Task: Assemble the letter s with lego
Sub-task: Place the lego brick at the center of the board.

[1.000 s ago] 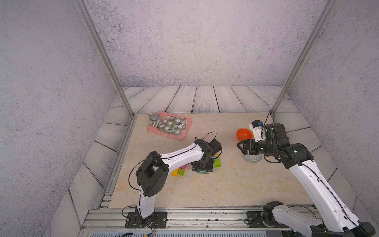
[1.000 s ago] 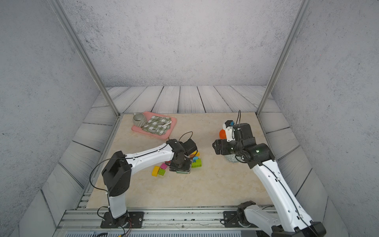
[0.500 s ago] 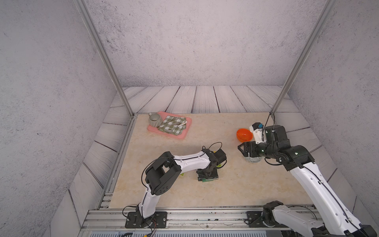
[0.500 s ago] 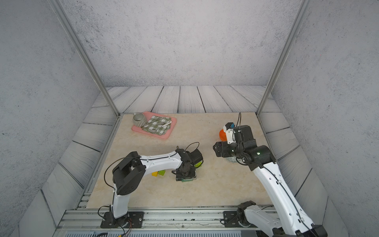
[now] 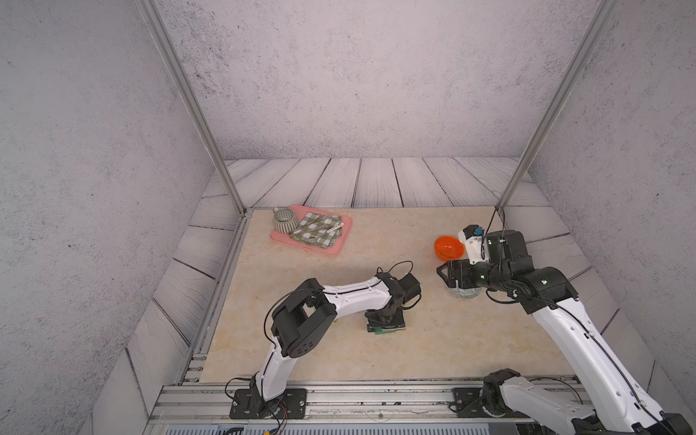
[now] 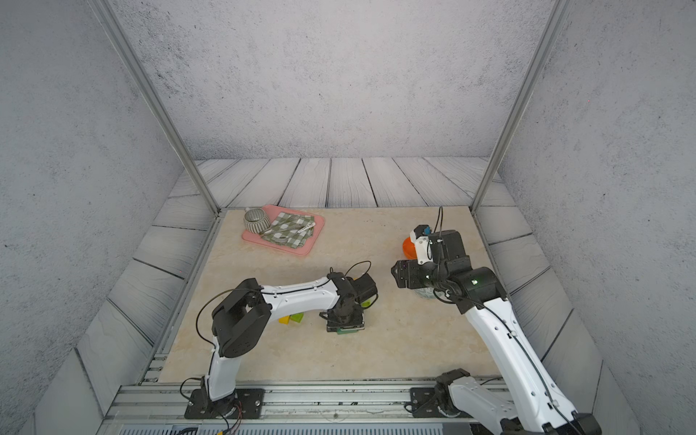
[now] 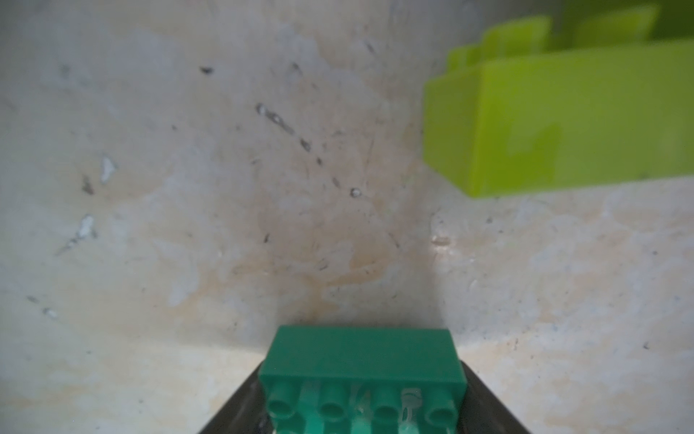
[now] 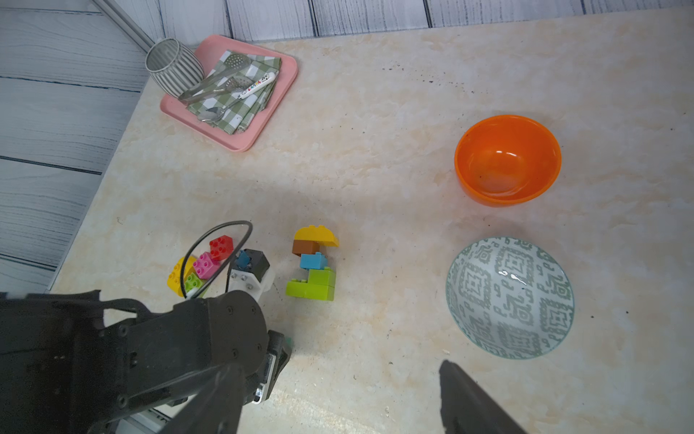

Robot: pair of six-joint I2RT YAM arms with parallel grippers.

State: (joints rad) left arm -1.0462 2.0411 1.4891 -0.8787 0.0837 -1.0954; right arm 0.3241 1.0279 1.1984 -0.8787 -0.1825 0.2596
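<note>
My left gripper (image 7: 362,379) is shut on a dark green lego brick (image 7: 362,353), held low over the table near its middle (image 5: 386,325). A lime lego brick (image 7: 563,120) lies just ahead of it. In the right wrist view a joined lego stack runs yellow arch (image 8: 317,236), brown (image 8: 305,247), blue (image 8: 314,260), lime (image 8: 311,285). Loose red (image 8: 221,247), pink (image 8: 205,265) and yellow (image 8: 180,272) lego bricks lie beside the left arm. My right gripper (image 8: 338,406) hangs open and empty over the table's right side (image 5: 444,272).
An orange bowl (image 8: 507,161) and a green-patterned bowl (image 8: 510,297) stand on the right, below my right arm. At the back left a pink tray (image 8: 289,71) carries a striped cup (image 8: 172,67), a checked cloth and cutlery. Metal frame posts stand at both back corners.
My left arm has folded back and carried the dark green brick toward the table's front, away from the brick cluster. The right arm has barely shifted.
</note>
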